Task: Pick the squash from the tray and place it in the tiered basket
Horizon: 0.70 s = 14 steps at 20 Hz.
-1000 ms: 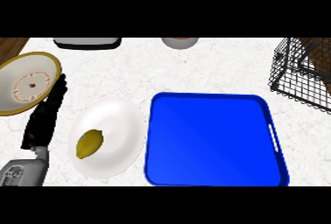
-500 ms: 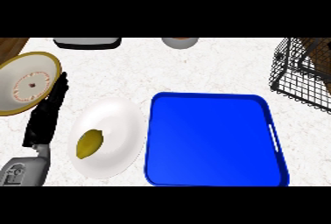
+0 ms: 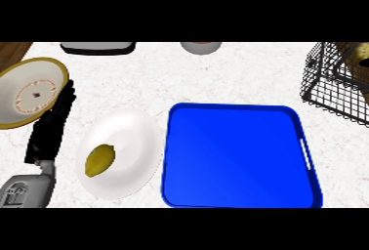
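The blue tray (image 3: 241, 195) lies in the middle of the counter with nothing on it. At the upper right stands the black wire tiered basket (image 3: 324, 93). A tan-yellow thing (image 3: 358, 54) shows through its wires at the view's edge; I cannot tell whether it is the squash. My left hand (image 3: 49, 129) rests open at the left, fingers straight and pointing away, beside a white plate (image 3: 133, 132). The right hand is out of sight.
On the white plate lies a small yellow-green fruit (image 3: 100, 160). A gold-rimmed plate (image 3: 32, 93) stands tilted at the far left, just behind my left hand. A dark grey thing (image 3: 97, 47) and a grey bowl (image 3: 200, 47) sit at the back edge.
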Each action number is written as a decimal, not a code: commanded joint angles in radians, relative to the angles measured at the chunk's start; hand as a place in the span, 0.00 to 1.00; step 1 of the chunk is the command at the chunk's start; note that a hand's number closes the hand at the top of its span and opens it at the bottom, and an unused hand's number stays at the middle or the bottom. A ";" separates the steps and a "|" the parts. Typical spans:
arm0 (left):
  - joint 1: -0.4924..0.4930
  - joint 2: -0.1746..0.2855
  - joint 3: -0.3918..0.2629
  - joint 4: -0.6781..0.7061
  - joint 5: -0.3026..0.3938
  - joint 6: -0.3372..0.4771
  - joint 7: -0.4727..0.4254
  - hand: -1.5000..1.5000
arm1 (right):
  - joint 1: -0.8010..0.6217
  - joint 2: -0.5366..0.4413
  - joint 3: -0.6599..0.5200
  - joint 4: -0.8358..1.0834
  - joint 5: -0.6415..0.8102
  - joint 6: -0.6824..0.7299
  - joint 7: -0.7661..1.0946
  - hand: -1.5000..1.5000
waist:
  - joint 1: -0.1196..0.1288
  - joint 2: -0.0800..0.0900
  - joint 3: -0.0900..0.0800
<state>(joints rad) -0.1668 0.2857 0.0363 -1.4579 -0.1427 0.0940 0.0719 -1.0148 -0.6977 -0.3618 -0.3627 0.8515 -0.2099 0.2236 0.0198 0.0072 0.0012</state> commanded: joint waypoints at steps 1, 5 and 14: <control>0.005 -0.020 0.006 0.028 -0.003 0.010 -0.016 0.50 | 0.038 -0.014 -0.060 -0.042 -0.068 -0.064 -0.073 0.00 | -0.012 -0.003 0.000; -0.003 0.002 0.016 0.003 0.003 -0.015 0.006 0.50 | 0.023 -0.022 -0.087 -0.091 -0.103 -0.112 -0.094 0.00 | -0.012 -0.006 -0.001; 0.041 0.018 0.051 -0.009 0.012 -0.028 -0.008 0.50 | 0.114 -0.141 -0.163 -0.258 -0.203 0.007 0.089 0.00 | -0.046 -0.020 -0.002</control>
<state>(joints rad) -0.1429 0.2806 0.0632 -1.4505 -0.1505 0.0894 0.0559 -0.9581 -0.7843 -0.4771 -0.5560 0.7067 -0.2654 0.2614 -0.0078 -0.0049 -0.0008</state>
